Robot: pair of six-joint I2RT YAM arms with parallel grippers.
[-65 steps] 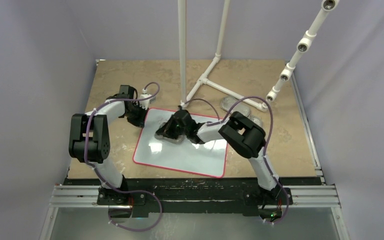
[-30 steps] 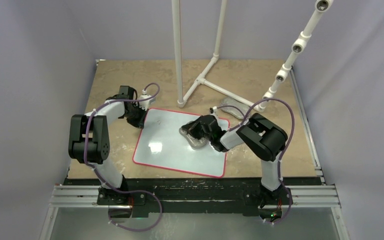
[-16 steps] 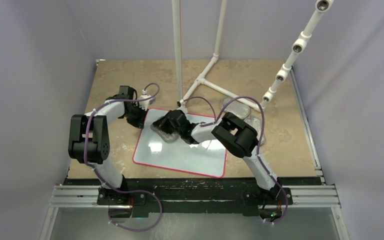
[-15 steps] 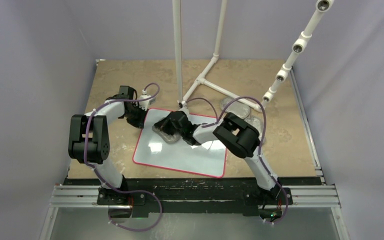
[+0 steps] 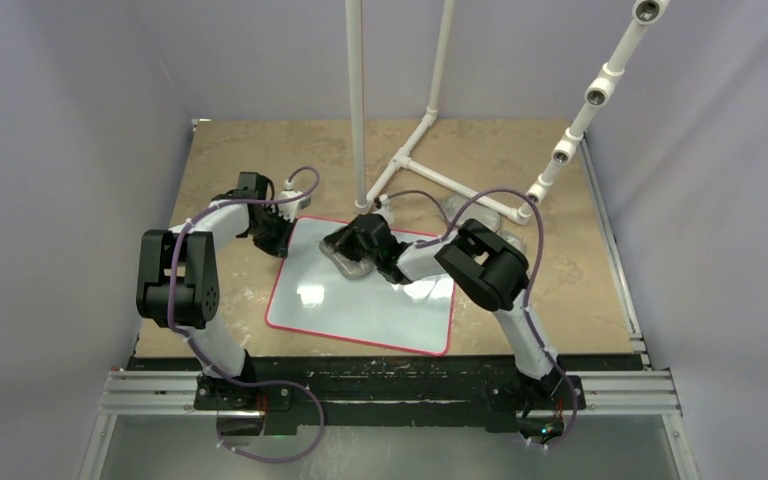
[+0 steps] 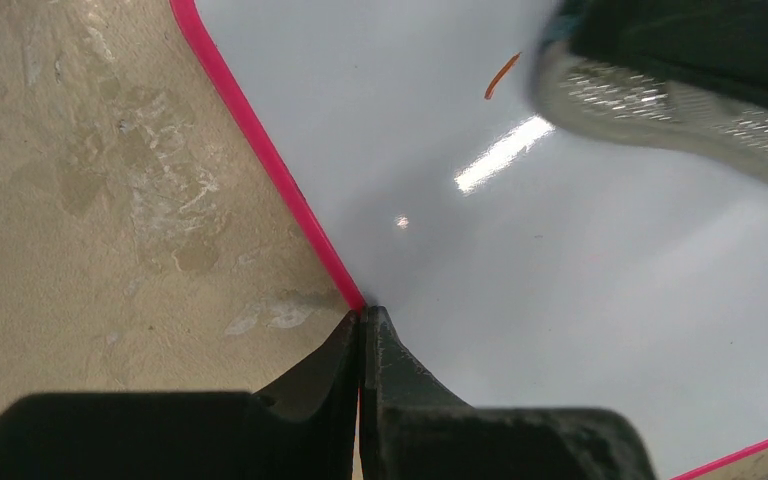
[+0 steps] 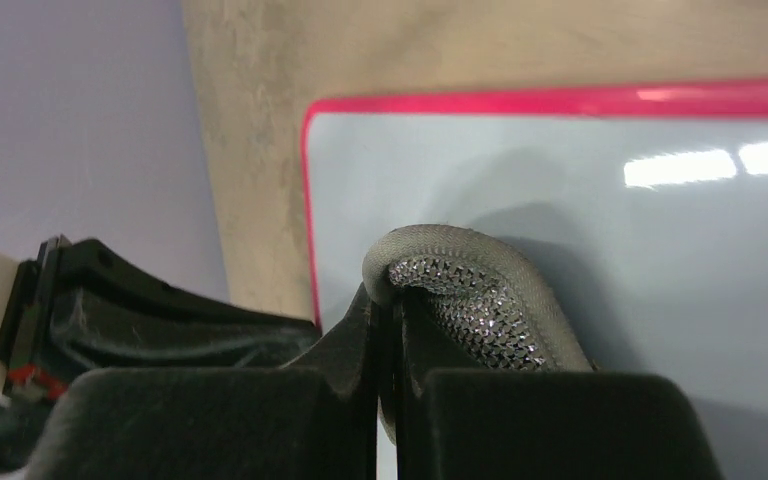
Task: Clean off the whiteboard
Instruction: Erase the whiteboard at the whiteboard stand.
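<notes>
Shifted right since prev. frame: R gripper [image 5: 357,250], now near far edge of whiteboard [image 5: 360,310], jaws clenched on grey mesh pad [image 7: 480,300]; pad touches board. L gripper [image 6: 362,325] clenched, tips at red rim, far-left corner. Whiteboard flat on table [image 5: 260,160]. Short red mark [image 6: 502,75] beside pad.

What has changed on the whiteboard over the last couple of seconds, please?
The right tool, shut on the grey pad, swept right across the whiteboard, then back to its left part, and is now slightly right of that, near the far edge. The left tool stayed shut at the far-left corner, and the whiteboard did not shift.
</notes>
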